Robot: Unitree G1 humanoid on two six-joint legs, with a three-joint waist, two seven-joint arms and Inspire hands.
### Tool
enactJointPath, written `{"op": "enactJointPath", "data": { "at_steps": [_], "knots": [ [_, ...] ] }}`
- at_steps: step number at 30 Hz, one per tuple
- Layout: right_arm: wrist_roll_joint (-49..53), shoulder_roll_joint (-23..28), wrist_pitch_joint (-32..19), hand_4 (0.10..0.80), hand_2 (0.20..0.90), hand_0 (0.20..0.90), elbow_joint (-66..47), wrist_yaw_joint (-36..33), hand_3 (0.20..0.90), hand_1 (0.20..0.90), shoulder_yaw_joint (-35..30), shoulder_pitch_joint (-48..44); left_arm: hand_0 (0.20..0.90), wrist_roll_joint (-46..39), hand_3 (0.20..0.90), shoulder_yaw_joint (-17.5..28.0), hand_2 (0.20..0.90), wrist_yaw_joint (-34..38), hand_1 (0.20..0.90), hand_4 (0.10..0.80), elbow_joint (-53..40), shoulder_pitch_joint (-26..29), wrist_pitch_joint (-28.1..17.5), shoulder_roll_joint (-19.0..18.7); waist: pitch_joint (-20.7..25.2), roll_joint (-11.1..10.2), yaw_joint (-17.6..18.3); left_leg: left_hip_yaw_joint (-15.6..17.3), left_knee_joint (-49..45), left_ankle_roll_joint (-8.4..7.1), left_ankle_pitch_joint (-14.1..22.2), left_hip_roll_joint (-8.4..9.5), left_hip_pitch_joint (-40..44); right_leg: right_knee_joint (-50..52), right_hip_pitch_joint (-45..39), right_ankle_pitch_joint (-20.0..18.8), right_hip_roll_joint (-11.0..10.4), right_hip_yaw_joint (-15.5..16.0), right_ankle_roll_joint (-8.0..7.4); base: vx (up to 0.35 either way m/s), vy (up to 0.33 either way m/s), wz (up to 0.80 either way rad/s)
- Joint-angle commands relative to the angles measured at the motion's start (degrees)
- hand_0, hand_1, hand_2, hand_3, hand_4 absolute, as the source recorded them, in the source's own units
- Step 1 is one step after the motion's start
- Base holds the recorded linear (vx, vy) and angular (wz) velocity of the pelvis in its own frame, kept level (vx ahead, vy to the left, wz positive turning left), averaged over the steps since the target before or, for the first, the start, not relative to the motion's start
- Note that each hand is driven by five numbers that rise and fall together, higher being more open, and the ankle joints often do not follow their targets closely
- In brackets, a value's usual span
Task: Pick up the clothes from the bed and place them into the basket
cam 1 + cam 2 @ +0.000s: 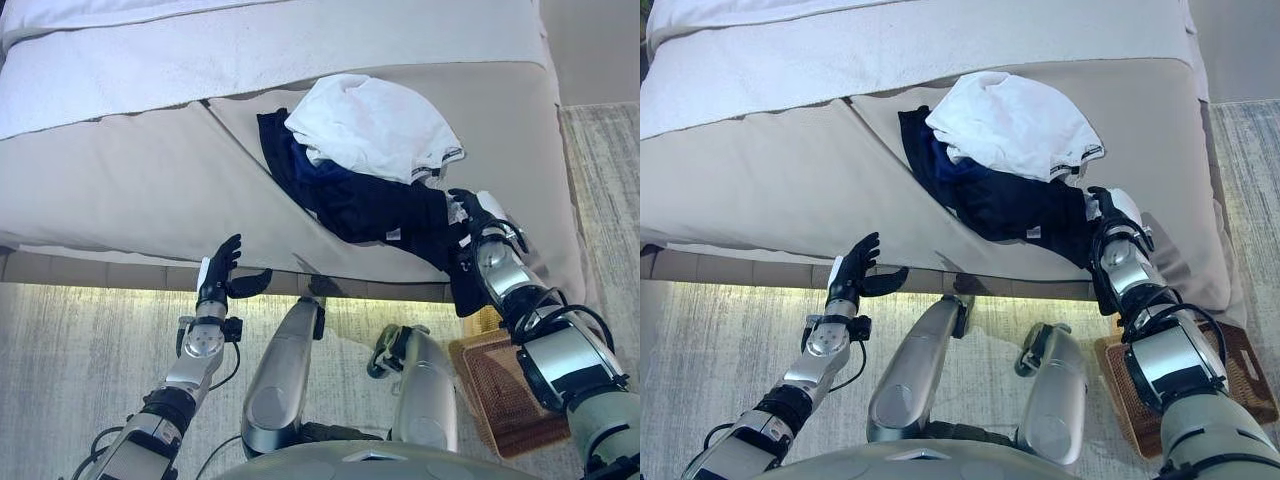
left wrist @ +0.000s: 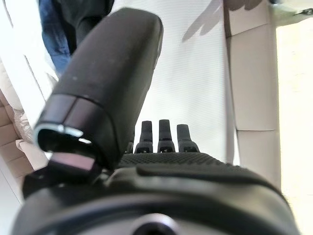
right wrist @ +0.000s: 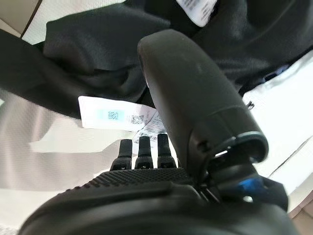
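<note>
**Clothes still on the bed, basket still empty**

Landmark: the brown woven wicker basket (image 1: 1240,375) standing on the floor by the robot's right side. As far as its visible part shows, there is nothing inside, so I judge the task has hardly begun: no garment is placed yet.

Just beyond the basket, the right hand (image 1: 468,212) rests at the near edge of the dark pile on the bed. In its wrist view the fingers (image 3: 140,149) lie straight under the cloth edge and the thumb stands above it; it is not closed on the fabric, only touching or nearly touching. Well to the left of the basket, the left hand (image 1: 222,268) hovers at the bed's edge, fingers straight, holding nothing.

Farther from the basket, on the beige bed cover (image 1: 120,190), lies the heap: one black garment (image 1: 385,212) with paper tags, one dark blue garment (image 1: 312,165) partly hidden, and one white garment (image 1: 372,125) on top. So I count three clothes, one basket, two hands. All three pieces remain to be carried.
</note>
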State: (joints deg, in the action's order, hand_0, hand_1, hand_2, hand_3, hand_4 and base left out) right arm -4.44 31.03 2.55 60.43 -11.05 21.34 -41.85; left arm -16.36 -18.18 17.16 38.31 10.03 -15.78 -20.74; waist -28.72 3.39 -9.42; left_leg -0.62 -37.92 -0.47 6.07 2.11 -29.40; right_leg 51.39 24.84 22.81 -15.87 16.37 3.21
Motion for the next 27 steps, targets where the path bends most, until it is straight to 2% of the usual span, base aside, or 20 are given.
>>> {"op": "enactJointPath", "data": {
  "at_steps": [1, 9, 16, 23, 27],
  "knots": [
    [0.54, 1.63, -1.36, 0.8, 0.9, 0.9, -0.72, -0.6, 0.9, 0.9, 2.73, -4.82, 0.9, -1.6, 0.9, -0.25, 0.9, 2.77, 0.9, 0.8, -8.59, -2.47, -6.6, -1.17, 3.6, 0.23, -1.51, 3.35, -10.16, 3.3, 13.05, -0.99, 1.61, 2.83, 1.18, -1.5, 0.27, -1.04, 0.31, -0.03, 0.02, 0.12],
    [2.26, 1.03, -0.86, 0.8, 0.9, 0.9, -0.68, -1.07, 0.9, 0.9, 3.18, -8.01, 0.9, -1.34, 0.9, -0.23, 0.9, 2.64, 0.9, 0.8, -13.13, -2.46, -7.39, -2.46, 2.12, 1.31, -2.32, 3.28, -16.77, 3.93, 15.0, 0.02, -3.65, 8.54, 6.64, 0.36, -0.45, -1.34, 0.73, -0.045, 0.015, 0.08],
    [0.62, -0.15, -0.98, 0.8, 0.9, 0.9, -0.56, 2.95, 0.9, 0.9, 4.93, -10.56, 0.9, -1.02, 0.9, -0.61, 0.9, 2.38, 0.9, 0.8, -14.74, -2.05, -7.72, -3.16, 0.99, 2.07, -3.07, 2.59, -20.25, 4.05, 15.45, 1.43, -7.92, 12.19, 11.08, 1.27, -0.22, -2.04, 0.7, -0.074, -0.015, 0.04],
    [-0.99, -2.33, -3.4, 0.8, 0.9, 0.9, -0.59, 5.84, 0.9, 0.9, 8.14, -11.19, 0.9, -0.8, 0.9, -0.91, 0.9, 1.57, 0.9, 0.8, -14.67, -1.4, -7.95, -3.41, 0.44, 2.53, -3.92, 1.77, -19.27, 3.86, 14.43, 3.06, -8.87, 11.39, 11.79, 0.59, 0.18, -1.8, 0.36, -0.066, -0.014, 0.05],
    [-0.69, -3.46, -6.44, 0.8, 0.9, 0.9, -1.47, 5.62, 0.9, 0.9, 8.86, -11.65, 0.9, -0.6, 0.9, -0.61, 0.9, 1.26, 0.9, 0.8, -14.44, -1.24, -8.11, -3.43, 0.32, 2.57, -4.38, 1.46, -18.79, 3.77, 14.14, 3.56, -8.87, 10.76, 11.64, 0.27, 0.3, -1.33, 0.37, -0.059, -0.007, -0.07]
  ]
}}
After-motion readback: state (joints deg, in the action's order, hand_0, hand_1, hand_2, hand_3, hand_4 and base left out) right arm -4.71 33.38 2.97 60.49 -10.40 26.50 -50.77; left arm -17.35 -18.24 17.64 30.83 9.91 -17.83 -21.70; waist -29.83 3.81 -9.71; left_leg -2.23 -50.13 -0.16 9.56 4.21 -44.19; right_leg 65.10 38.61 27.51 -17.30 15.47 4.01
